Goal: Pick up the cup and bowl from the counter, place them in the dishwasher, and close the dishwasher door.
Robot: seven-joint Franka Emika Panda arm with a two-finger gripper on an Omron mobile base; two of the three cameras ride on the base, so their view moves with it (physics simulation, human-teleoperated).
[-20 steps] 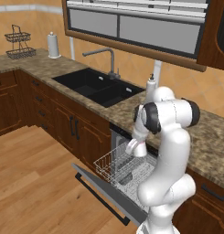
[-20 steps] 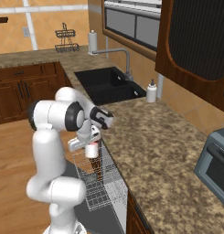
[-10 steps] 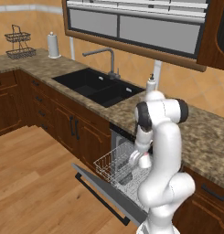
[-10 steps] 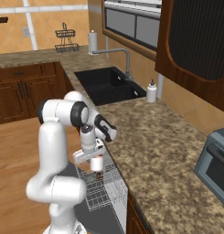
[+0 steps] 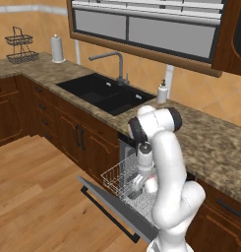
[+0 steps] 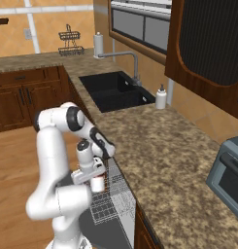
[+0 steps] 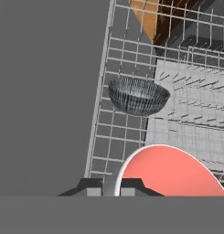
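Cup, small and white with a red-pink inside [image 7: 170, 171], sits pinched by its rim between your gripper [image 7: 111, 186] fingers, which are closed on it, and it hangs low over the white wire rack [image 5: 123, 178] of the open dishwasher. Going left to right in the hand view: the flat grey drop-down dishwasher door [image 7: 45, 91] lies at the left, then the rack's edge rail, then the shallow grey-blue bowl [image 7: 138, 95] already resting in the rack, then the tined section [image 7: 195, 109] at the right. Your main risk is letting go while the cup is tilted or above a tine, so that it tips over or rolls across the wires. You could also nudge the bowl, which lies near the cup's path, if you drift forward before lowering. A rim pinch is shallow, so a bump against the wires might twist the cup out of the fingers early. In the right base view the cup [image 6: 96, 184] hangs just beside the speckled granite counter [image 6: 159, 146] edge; lift straight up afterward so your wrist clears it.
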